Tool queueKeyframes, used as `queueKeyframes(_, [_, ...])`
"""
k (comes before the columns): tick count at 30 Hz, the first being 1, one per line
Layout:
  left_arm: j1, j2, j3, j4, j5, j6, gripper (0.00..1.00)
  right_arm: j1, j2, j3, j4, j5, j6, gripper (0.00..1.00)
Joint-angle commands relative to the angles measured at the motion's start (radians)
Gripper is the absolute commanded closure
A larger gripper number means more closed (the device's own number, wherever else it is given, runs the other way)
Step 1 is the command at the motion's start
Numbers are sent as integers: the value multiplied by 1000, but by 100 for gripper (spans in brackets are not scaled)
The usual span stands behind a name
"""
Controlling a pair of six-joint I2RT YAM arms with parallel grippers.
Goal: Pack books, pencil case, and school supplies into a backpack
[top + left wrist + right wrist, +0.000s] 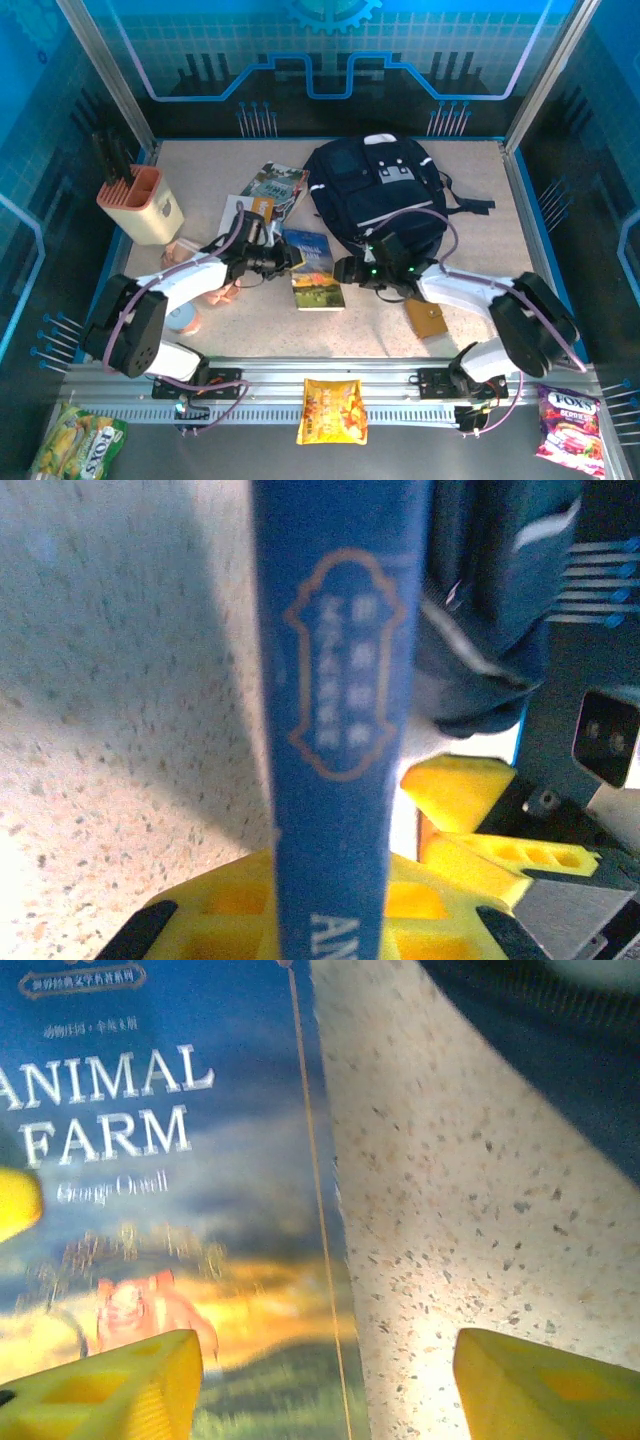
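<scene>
The blue-green "Animal Farm" book (316, 272) lies on the table in front of the navy backpack (380, 190). My left gripper (291, 258) is shut on the book's (335, 680) left edge, and the cover runs up between its yellow fingers (215, 920). On the book's right side my right gripper (330, 1390) stands open just above it. One of its fingers (110, 1390) is over the cover (150, 1160), the other over bare table. Two more books (275, 185) lie at the back left. A tan-brown square piece (427, 318) rests by the right arm. I cannot pick out the pencil case.
A peach-and-cream holder (140, 200) with black tools stands at the far left. Something pinkish (185, 320) lies partly under the left arm. A yellow snack bag (333, 410) sits on the front rail, and other bags (570, 425) lie at the near corners. Dark and blue printed walls enclose the table.
</scene>
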Motion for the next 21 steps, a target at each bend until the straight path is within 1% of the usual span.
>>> queueKeyframes(1, [48,-103,17,34,-26,-36,93,-48,-98,-39,115,-15,88,26])
queueKeyframes(3, [62,-133,33,76,-62,-97,91,-82,-141,-51,124,-22,194,21])
queueKeyframes(7, [63,-133,54,233,-103,-223,92,-120,-192,-56,150,-24,303,14])
queueKeyframes(11, [62,-83,69,406,-125,-349,91,-135,-219,-97,325,-19,404,10])
queueKeyframes(12, [61,-72,73,450,-133,-374,91,-133,-218,-96,339,-12,416,10])
queueKeyframes(15, [51,-48,89,532,-174,-427,91,-129,-211,-88,359,27,447,9])
queueKeyframes(18, [29,-29,107,579,-213,-457,91,-126,-177,-96,501,22,489,9])
queueKeyframes(21, [0,-13,132,590,-238,-452,91,-122,-115,-71,613,2,529,8])
